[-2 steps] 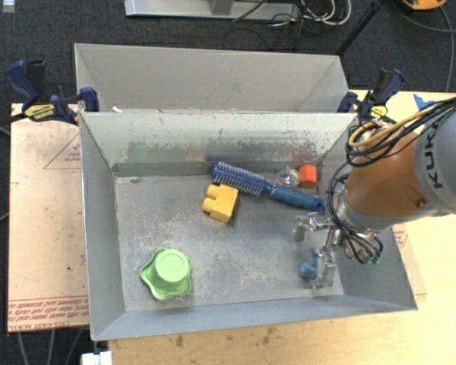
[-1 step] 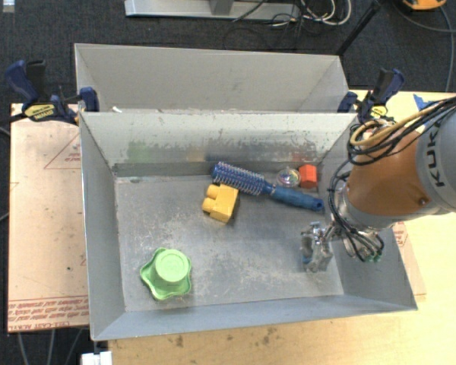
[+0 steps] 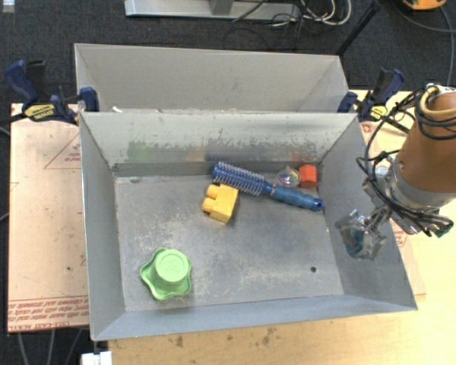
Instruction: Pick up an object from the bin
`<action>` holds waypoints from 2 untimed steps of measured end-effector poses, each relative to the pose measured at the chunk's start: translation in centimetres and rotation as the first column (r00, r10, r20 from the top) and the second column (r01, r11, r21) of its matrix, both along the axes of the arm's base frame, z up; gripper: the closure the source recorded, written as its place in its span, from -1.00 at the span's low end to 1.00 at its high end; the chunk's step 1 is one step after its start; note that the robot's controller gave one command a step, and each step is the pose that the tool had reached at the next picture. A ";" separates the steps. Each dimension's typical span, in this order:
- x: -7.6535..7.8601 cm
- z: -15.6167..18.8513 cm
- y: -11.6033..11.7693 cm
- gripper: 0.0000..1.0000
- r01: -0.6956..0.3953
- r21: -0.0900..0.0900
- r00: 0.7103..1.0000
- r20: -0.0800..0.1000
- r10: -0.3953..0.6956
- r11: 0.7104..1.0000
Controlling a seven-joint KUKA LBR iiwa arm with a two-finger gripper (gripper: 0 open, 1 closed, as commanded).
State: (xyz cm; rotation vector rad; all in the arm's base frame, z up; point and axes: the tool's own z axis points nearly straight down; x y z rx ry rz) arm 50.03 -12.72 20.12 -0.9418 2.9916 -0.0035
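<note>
Hand (image 3: 360,238), grip unclear, hangs rightward in bin (image 3: 99,204) with brush (image 3: 262,182), yellow block (image 3: 220,201), green cup (image 3: 168,273).

Robotics lab, grey metal bin (image 3: 213,74), robot arm (image 3: 433,154) with orange cover reaching in, dark carpet floor (image 3: 61,14), loose cables (image 3: 319,6), metal stand base (image 3: 205,6).

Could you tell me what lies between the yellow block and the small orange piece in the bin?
A blue hairbrush lies slantwise between the yellow block and the orange piece, as the camera view shows.
</note>
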 end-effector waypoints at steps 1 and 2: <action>-0.3 -1.7 5.3 1.00 -0.181 0.003 0.984 -0.005 0.181 0.984; 3.9 9.5 4.0 1.00 -0.181 -0.003 0.984 0.007 0.181 0.984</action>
